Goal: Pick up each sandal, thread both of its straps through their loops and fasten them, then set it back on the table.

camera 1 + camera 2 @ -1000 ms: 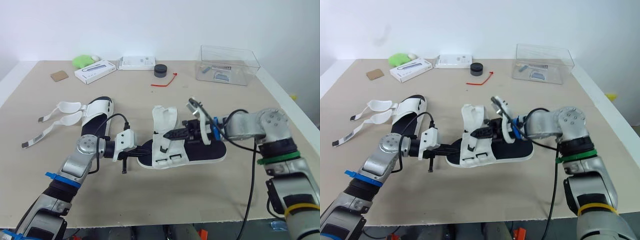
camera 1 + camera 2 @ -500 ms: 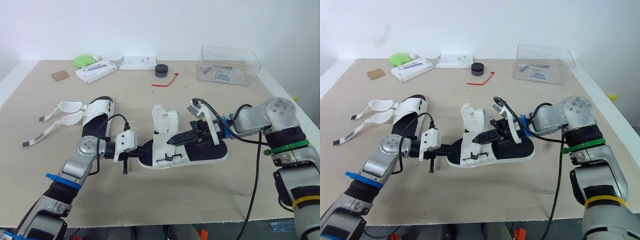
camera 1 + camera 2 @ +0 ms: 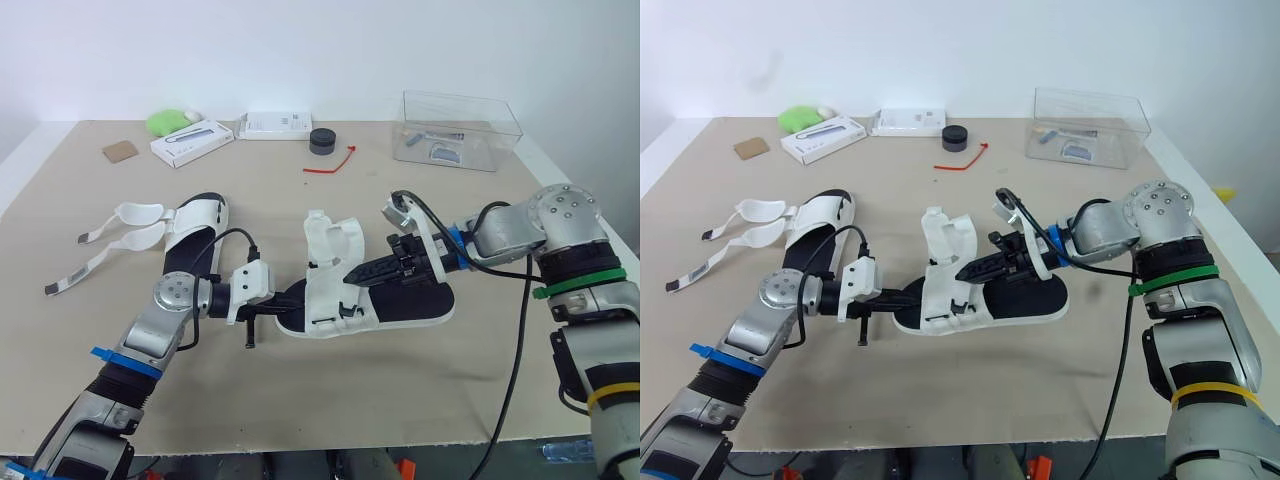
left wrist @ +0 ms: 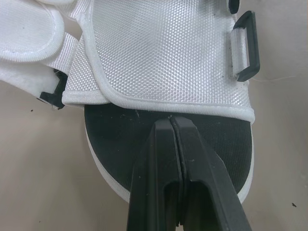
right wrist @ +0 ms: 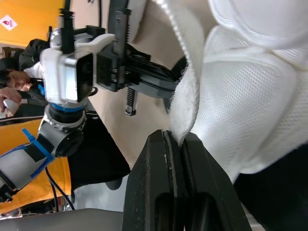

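One white sandal with a black footbed (image 3: pixel 405 303) lies mid-table, its white upper (image 3: pixel 330 262) standing up. My right gripper (image 3: pixel 350 275) reaches across the footbed and is shut on the edge of a white strap (image 5: pixel 192 91) of that upper. My left gripper (image 3: pixel 292 293) is shut, its tips (image 4: pixel 171 122) pressed on the black footbed at the sandal's left end, just below the white upper (image 4: pixel 163 53) and a black loop (image 4: pixel 244 45). The second sandal (image 3: pixel 195 232) lies to the left with both straps (image 3: pixel 125 228) splayed loose on the table.
At the back stand a clear plastic box (image 3: pixel 458 130), a black round lid (image 3: pixel 321 141), a red tie (image 3: pixel 330 164), two white boxes (image 3: pixel 190 143) (image 3: pixel 273 124), a green object (image 3: pixel 164 122) and a cardboard scrap (image 3: pixel 118 151). A person (image 5: pixel 14 79) shows in the right wrist view.
My right arm has swung outward to the right, drawing its gripper and the strap slightly right. The left arm and the left sandal have stayed put.
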`<state>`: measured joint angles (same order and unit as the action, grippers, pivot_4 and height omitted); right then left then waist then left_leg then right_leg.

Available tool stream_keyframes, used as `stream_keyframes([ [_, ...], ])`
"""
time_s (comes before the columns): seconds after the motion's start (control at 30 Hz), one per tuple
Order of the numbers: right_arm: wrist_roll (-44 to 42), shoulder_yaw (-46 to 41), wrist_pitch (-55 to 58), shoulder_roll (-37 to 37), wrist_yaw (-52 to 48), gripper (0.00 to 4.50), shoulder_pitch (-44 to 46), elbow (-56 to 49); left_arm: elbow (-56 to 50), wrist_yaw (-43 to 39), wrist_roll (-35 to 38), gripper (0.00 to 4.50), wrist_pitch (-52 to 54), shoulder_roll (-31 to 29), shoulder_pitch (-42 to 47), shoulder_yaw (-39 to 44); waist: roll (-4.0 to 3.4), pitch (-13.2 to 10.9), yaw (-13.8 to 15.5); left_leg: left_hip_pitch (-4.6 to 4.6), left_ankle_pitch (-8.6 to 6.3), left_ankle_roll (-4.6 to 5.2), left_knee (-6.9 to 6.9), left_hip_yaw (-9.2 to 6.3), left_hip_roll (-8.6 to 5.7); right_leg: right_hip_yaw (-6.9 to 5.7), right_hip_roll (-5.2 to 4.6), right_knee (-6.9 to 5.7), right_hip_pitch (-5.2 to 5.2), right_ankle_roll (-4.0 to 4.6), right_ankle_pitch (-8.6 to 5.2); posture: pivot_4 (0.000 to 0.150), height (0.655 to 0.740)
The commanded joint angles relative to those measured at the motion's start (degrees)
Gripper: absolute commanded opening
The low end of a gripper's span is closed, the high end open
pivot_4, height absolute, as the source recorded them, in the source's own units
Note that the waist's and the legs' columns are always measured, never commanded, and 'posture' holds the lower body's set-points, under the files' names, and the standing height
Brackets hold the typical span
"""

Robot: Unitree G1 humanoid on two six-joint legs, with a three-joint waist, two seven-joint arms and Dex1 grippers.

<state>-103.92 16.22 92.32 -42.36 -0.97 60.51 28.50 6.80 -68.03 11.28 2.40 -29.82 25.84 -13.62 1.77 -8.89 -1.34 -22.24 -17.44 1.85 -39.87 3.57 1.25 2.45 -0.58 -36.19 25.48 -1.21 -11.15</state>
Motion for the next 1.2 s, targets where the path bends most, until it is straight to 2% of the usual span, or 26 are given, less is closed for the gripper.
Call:
stream_keyframes([
  [0.03,3.0,-0.6,0.2,0.0,-2.9,0.01,2.0,1.0,0.5,-0.1,-0.8,0.00,0.5,-0.2,-0.7,-0.8,0.00,0.0,0.0,0.00,0.00,0.00,0.00,0.00,0.00,0.00,0.00,0.00,0.00,0.00,0.00,0.150,0.7400],
  [0.43,11.5,0.8,0.2,0.7,-11.5,0.01,4.4,2.3,0.5,0.0,-0.8,0.00,0.4,-0.3,-0.6,-0.7,-0.01,0.0,0.0,0.00,0.00,0.00,0.00,0.03,0.00,0.01,-0.01,0.00,0.01,-0.01,0.01,0.150,0.7400],
  [0.8,9.4,3.7,0.2,-0.8,-14.5,0.01,4.5,1.7,0.3,-0.2,-0.8,0.00,0.7,-0.7,-0.7,-0.5,-0.01,0.0,0.0,0.01,0.00,0.00,0.00,0.03,0.00,0.00,-0.01,0.00,0.01,-0.01,0.02,0.150,0.7400],
  [1.2,5.0,6.6,0.2,-1.8,-12.4,0.01,3.8,4.4,0.7,0.1,-1.0,0.00,0.5,-0.4,-0.5,-0.6,-0.01,0.0,0.0,0.01,0.00,0.00,0.00,0.03,0.00,0.00,-0.01,0.00,0.01,0.00,0.01,0.150,0.7400],
])
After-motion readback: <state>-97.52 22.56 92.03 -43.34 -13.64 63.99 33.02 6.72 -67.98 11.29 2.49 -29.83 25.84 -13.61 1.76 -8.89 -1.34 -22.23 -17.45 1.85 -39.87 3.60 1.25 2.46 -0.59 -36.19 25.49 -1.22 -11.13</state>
